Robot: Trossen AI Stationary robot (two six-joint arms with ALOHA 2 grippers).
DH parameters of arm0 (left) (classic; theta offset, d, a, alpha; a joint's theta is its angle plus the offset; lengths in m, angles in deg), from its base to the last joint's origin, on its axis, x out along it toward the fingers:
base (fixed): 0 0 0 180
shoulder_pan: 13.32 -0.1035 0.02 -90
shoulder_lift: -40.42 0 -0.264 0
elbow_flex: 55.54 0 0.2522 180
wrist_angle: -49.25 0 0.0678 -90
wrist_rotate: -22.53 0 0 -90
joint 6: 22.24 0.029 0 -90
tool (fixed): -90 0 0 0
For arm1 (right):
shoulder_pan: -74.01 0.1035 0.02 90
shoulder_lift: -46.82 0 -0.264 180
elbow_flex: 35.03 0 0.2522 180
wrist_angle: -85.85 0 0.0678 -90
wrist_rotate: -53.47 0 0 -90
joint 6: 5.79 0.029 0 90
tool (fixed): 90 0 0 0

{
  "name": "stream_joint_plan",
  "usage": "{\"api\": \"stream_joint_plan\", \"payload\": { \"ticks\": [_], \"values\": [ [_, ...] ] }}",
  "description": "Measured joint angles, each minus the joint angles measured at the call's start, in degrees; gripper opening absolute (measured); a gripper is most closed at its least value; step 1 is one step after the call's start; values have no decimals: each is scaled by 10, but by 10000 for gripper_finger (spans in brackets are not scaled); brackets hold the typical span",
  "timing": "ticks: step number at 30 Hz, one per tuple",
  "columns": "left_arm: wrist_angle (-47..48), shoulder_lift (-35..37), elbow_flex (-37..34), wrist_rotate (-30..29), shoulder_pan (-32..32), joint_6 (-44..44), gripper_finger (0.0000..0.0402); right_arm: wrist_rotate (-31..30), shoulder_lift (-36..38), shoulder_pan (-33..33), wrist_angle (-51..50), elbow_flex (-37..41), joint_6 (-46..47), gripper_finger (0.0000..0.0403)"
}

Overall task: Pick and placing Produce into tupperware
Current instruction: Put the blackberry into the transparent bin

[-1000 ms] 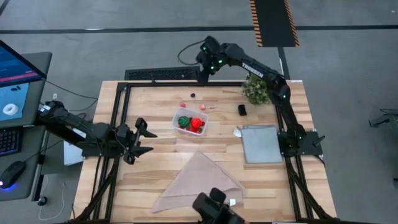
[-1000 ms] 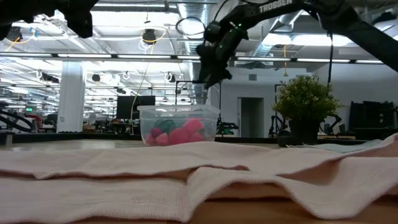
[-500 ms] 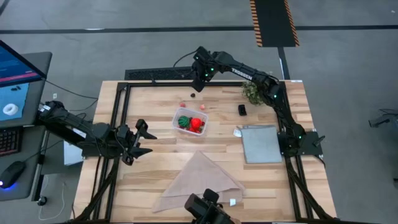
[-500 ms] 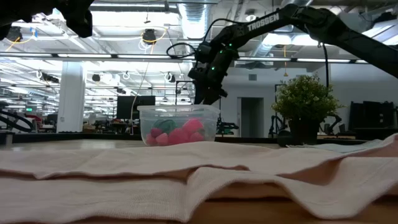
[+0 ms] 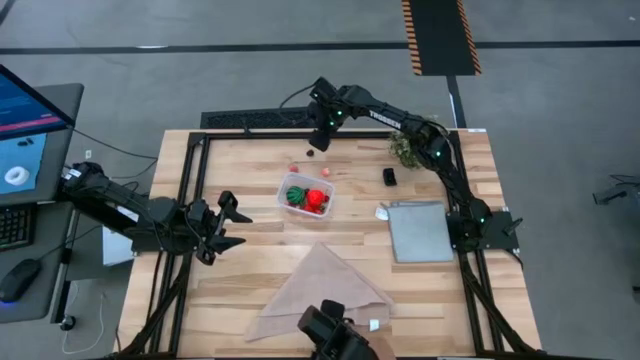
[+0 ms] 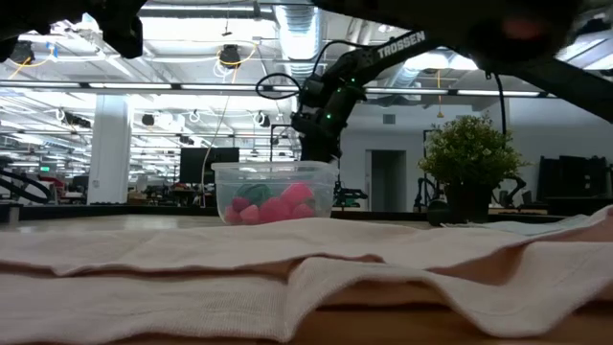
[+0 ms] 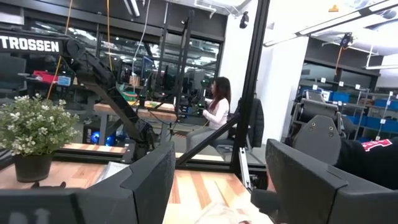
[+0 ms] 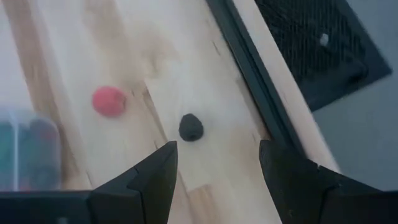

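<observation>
A: While the right gripper (image 8: 214, 177) hangs wide open and empty, where is the target?

B: Dark berry (image 8: 191, 127) just ahead between the jaws; red berry (image 8: 109, 101) and tupperware (image 8: 28, 149) aside. Step: approach; next, lower and close.

A wooden table (image 5: 250, 255) with a black frame is seen. Near its middle a clear tupperware (image 5: 306, 194) is placed. Behind the tupperware, a red berry (image 5: 294, 168), a pink bit (image 5: 323, 171) and a dark berry (image 5: 310, 154) are lying. Right of the tupperware are found a small black object (image 5: 389, 176), a potted plant (image 5: 408, 148) and a grey panel (image 5: 420, 231). In front of the tupperware a beige cloth (image 5: 320, 282) is spread.
</observation>
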Motion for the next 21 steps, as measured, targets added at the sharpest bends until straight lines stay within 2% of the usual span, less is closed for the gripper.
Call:
{"api": "stream_joint_plan", "payload": {
  "ticks": [5, 12, 21],
  "values": [
    [1, 0, 0, 0, 0, 0, 241, -2, 1, -3, 10, 0, -102, 249],
    [1, 0, 0, -1, 0, -5, 241, -4, -18, -27, 27, -1, -103, 249],
    [2, 0, 0, -7, 0, -6, 241, 75, -46, -32, -28, 0, -116, 249]
  ]
}}
